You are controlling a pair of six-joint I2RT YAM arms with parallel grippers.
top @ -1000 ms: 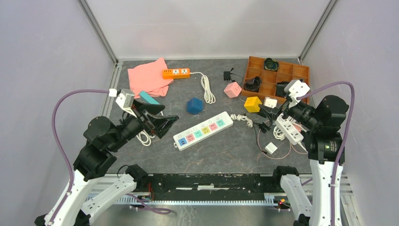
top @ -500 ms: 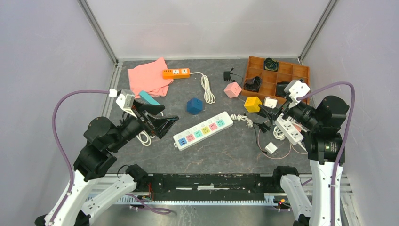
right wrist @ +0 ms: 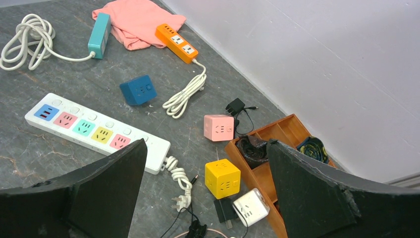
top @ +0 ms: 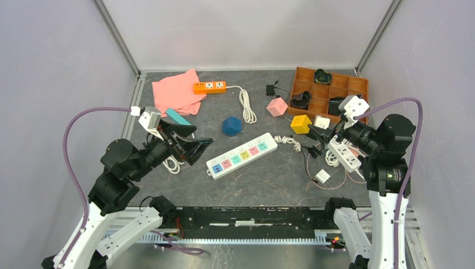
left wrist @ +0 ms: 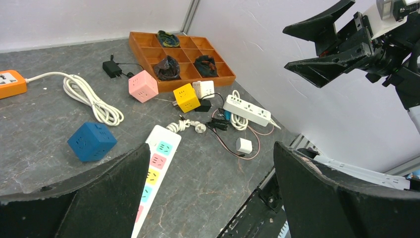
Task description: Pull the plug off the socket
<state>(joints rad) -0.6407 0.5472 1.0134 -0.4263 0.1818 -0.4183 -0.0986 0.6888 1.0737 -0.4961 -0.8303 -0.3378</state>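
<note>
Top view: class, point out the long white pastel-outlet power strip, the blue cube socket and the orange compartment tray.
Power strip (top: 245, 155): top view, yellow outlet.
Blue cube (top: 231, 125): top view, upper face.
Orange tray (top: 357, 85): top view, bare compartment.

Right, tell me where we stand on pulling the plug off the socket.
Done, apparently: every coloured outlet on the socket shows bare, and its own corded plug lies loose on the table. In hand: nothing; left gripper and right gripper hang open, empty. Left: seemingly nothing to pull.

Bright, even, diffuse light throughout; shadows faint and soft. All views sharp, wrist views' near black fingers (left wrist: 99, 198) slightly soft.
</note>
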